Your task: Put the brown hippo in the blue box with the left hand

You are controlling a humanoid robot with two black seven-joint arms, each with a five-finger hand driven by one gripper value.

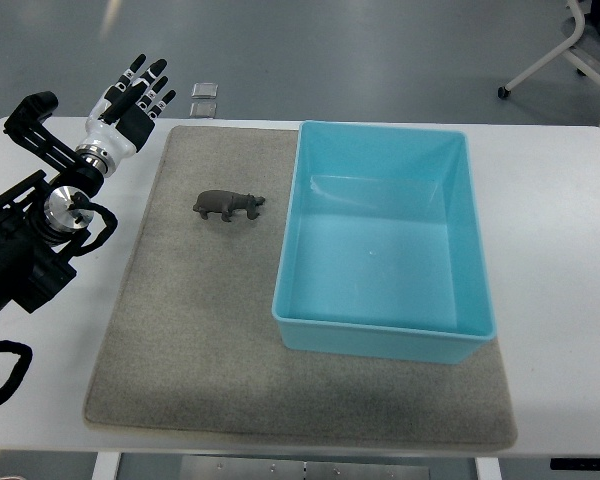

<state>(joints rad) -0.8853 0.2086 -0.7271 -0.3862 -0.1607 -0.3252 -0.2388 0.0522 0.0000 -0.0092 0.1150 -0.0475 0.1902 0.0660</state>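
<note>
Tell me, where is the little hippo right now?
The brown hippo stands on the grey mat, just left of the blue box, with the left hand open farther left.

Left arm reaching in from the left edge, black forearm angling up and away, silver wrist joint showing, left hand extending at its far end, fingers pointing straight and slightly spread, gripping nothing, palm side facing down-right.
</note>
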